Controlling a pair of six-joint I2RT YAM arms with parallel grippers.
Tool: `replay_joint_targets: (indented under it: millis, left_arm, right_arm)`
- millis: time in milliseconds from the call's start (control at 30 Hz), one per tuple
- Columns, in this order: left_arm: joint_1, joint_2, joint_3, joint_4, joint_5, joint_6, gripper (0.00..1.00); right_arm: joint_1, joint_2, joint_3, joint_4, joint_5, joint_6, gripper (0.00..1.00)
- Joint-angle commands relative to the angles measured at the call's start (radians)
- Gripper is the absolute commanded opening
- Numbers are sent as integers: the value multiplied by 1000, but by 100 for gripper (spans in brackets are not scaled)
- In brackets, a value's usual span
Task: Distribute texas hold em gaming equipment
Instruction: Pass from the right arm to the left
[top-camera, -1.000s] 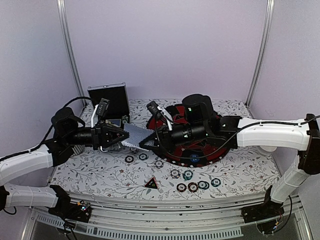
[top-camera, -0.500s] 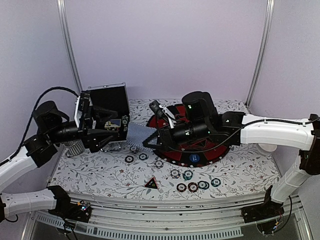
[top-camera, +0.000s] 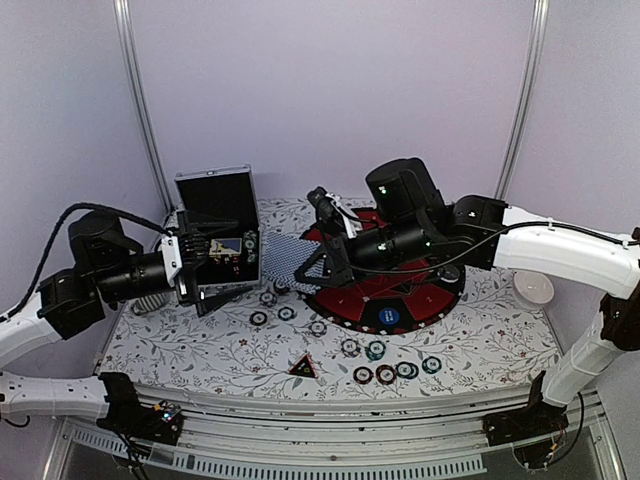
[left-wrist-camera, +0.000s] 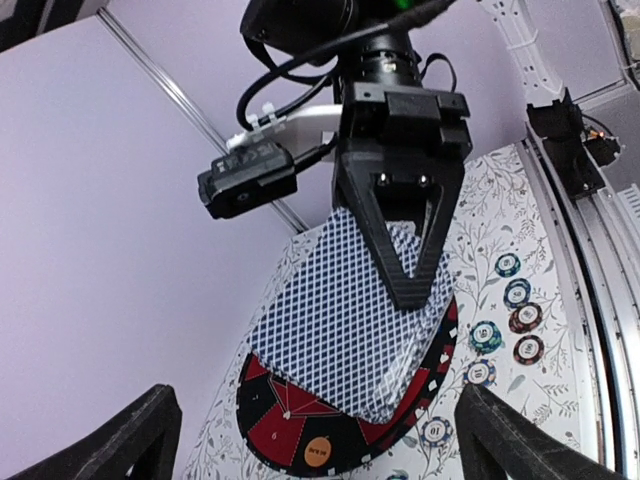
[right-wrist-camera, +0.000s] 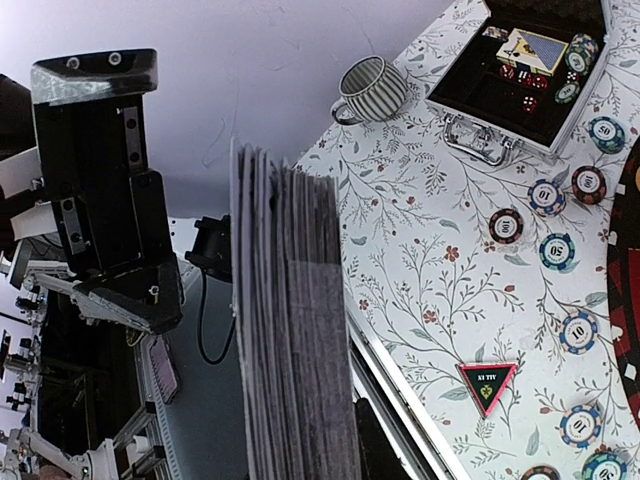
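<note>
One whole deck of cards (left-wrist-camera: 330, 320) sits pinched in the right gripper (left-wrist-camera: 412, 285) mid-frame; the left gripper (top-camera: 207, 268) hangs wide open, empty. Dealing step, I reckon, and next needs peeling off single cards.

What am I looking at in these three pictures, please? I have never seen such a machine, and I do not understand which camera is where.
These are two robot arms fixed at the near edge of a table. Each ends in a two-finger gripper. The wide picture comes from a camera above and behind them. The other two come from small cameras on the wrists.

On the flowered table lie poker chips, a small triangle, a round red-and-black mat and an open black case.

The right gripper is shut on a deck of cards, held above the table. The left gripper is open and holds nothing; its camera looks at the deck.
</note>
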Motion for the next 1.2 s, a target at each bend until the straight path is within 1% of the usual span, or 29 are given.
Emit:
replay_joint_targets:
  millis: [0, 67, 133, 167, 233, 333, 433, 467, 500, 567, 633, 667, 733, 800, 867, 933, 1000, 1100, 1167]
  left_arm:
    - [37, -2, -54, 69, 37, -201, 98]
    - [72, 55, -57, 80, 197, -365, 98]
    - [77, 96, -72, 97, 276, -438, 98]
    - [77, 96, -92, 116, 284, -427, 98]
    - [71, 53, -143, 156, 229, -342, 98]
    - [65, -27, -183, 180, 127, -116, 98]
    - [43, -8, -143, 135, -26, 67, 98]
    - [35, 8, -130, 132, -59, 79, 98]
    - [36, 18, -129, 141, -53, 50, 98]
    - [67, 16, -179, 218, 81, -82, 98]
    - [109, 12, -268, 393, 247, -236, 98]
    - [118, 18, -297, 480, 301, -299, 98]
    - [119, 39, -310, 605, 348, -347, 98]
    - [119, 64, -310, 697, 347, -354, 98]
    - [124, 114, -316, 836, 370, -359, 98]
    - [146, 208, -301, 1012, 489, -456, 98]
    - [153, 335, -271, 1233, 586, -591, 98]
    - [157, 525, -249, 1650, 628, -786, 98]
    - [166, 637, -216, 1832, 656, -876, 98]
  right_arm:
    - [-3, -35, 7, -9, -6, -14, 3]
    - [0, -37, 1, 10, -32, -35, 3]
    - [-1, -34, 1, 16, -58, -41, 3]
    - [-1, -29, 5, 12, -64, -40, 3]
    - [-1, -18, 24, -20, -58, -36, 3]
    - [0, -3, 51, -83, -25, -23, 3]
    - [-1, 12, 57, -82, -45, -1, 3]
    - [2, 15, 57, -72, -61, 0, 3]
    - [6, 15, 56, -59, -67, -2, 3]
    - [10, 6, 57, -43, -56, -8, 3]
    - [10, -6, 64, -35, -46, -16, 3]
    - [10, -11, 72, -33, -49, -18, 3]
    - [10, -12, 96, -30, -79, -25, 3]
    - [10, -8, 120, -33, -115, -29, 3]
    - [10, -13, 138, -33, -148, -45, 3]
    - [10, -26, 150, -33, -172, -68, 3]
    - [10, -29, 162, -34, -201, -88, 3]
    - [10, -28, 178, -39, -215, -101, 3]
    - [10, -31, 186, -44, -218, -105, 3]
